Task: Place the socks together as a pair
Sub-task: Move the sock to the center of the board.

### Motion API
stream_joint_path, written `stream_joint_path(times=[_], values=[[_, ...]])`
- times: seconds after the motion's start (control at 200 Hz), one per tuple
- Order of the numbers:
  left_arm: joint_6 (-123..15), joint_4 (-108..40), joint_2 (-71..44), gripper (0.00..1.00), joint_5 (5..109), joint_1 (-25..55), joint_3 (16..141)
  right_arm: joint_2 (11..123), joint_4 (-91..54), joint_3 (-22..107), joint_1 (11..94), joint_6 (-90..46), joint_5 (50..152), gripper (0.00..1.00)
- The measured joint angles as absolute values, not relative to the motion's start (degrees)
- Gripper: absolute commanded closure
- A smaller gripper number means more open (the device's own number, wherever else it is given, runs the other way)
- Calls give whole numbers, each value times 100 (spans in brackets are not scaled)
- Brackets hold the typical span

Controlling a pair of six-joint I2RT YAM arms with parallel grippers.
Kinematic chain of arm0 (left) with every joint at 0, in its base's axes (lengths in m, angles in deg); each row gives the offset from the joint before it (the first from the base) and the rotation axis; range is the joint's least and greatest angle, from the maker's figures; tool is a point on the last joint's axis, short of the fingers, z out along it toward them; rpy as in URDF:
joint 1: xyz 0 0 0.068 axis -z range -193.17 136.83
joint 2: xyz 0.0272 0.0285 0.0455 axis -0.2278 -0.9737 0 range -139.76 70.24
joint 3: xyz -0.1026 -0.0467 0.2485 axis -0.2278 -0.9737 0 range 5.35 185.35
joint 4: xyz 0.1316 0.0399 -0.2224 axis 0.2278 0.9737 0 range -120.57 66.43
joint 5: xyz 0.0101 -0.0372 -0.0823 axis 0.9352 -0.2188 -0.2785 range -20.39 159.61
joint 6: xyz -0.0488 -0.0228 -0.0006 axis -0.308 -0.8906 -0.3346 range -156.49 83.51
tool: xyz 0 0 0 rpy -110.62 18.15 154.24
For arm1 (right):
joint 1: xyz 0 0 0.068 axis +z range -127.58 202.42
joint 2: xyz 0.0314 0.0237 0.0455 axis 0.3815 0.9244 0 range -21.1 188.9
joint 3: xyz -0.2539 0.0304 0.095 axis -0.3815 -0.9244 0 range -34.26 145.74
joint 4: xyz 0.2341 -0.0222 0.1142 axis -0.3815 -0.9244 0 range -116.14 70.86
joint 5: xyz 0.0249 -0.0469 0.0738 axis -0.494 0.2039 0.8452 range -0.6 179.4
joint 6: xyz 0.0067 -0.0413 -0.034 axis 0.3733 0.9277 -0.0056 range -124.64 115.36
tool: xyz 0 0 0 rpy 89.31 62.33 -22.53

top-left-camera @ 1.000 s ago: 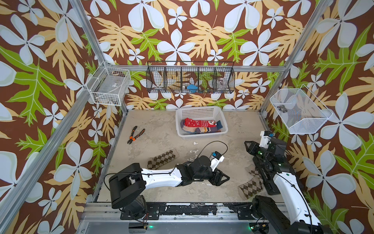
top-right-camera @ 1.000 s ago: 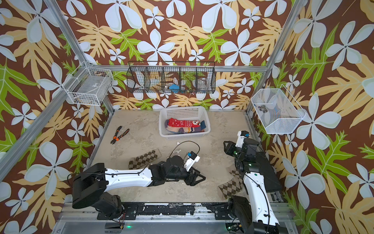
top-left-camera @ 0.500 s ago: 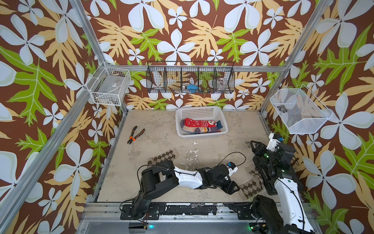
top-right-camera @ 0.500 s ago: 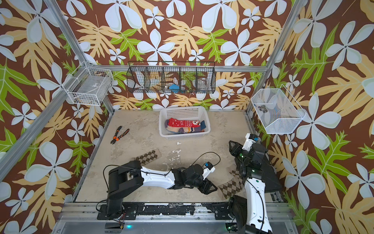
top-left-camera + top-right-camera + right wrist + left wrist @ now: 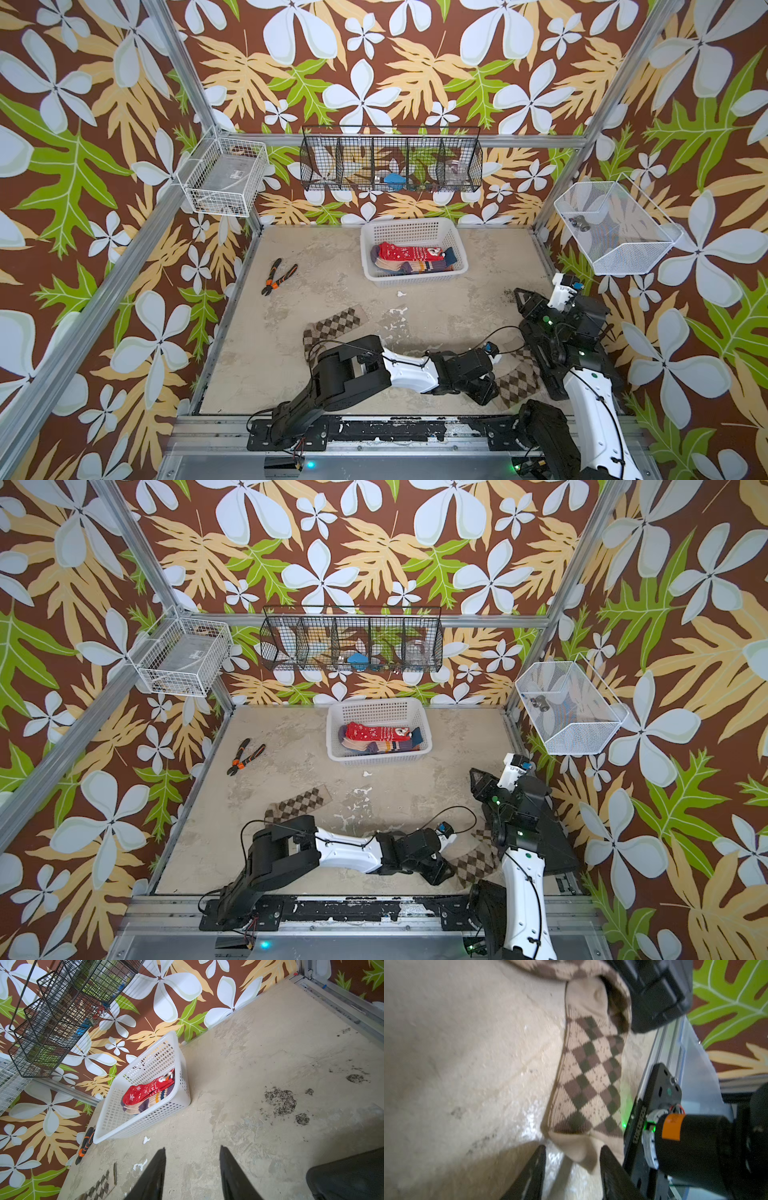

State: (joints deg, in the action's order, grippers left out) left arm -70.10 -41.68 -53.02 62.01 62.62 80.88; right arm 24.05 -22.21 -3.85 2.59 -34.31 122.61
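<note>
Straddling cream tip of brown argyle knit sock [image 5: 517, 382], lower right of a top view: left pincer [image 5: 572, 1159] apart, poised to pinch | matching sock [image 5: 332, 326] lower centre | right pincer [image 5: 192, 1159] apart, empty, raised clear.

1. Argyle sock [image 5: 589, 1076] — soft knit cloth, matt, with plain beige ends; the second argyle sock [image 5: 332, 328] looks like the same fabric;
2. Table [image 5: 316, 266] — rough, matt, stone-like beige, mottled, with chipped white flecks and dark speckled stains;
3. Basket [image 5: 409, 229]: white perforated plastic, smooth, with a faint sheen; the red snowflake sock [image 5: 409, 252] in it is matt knit;
4. Wire rack [image 5: 390, 162]: thin black metal wire; white wire basket [image 5: 224, 178]: coated metal grid; mesh basket [image 5: 615, 232]: fine white metal mesh;
5. Frame post [image 5: 176, 54]: bare aluminium, dull shine;
6. Left arm [image 5: 409, 372]: glossy white plastic shell, matt black housings;
7. Pliers [image 5: 277, 276]: rubbery-looking orange-and-black handles.
</note>
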Motion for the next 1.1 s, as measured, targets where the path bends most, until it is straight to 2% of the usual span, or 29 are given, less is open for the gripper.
stream_joint_path(times=[0.16, 0.27, 0.36, 0.616, 0.836, 1.101], values=[[-6929, -4190, -5464, 65, 6396, 6295, 8269, 2401, -2219, -385, 250, -3433, 12261, 56], [-6890, -4048, -5636, 90, 6542, 6334, 8534, 2390, -2219, -385, 250, -3433, 12351, 56], [-6787, -3908, -5785, 100, 6658, 6389, 8744, 2363, -2219, -385, 250, -3435, 12386, 57], [-6770, -3801, -5477, 100, 7054, 6306, 8390, 2350, -2177, -391, 250, -3442, 12537, 60], [-6621, -3556, -4336, 100, 7491, 5342, 7181, 2615, -1963, -424, 346, -3571, 12915, 66], [-6197, -3570, -3510, 100, 7856, 4459, 5889, 3089, -1917, -315, 1199, -3531, 12939, 67]])
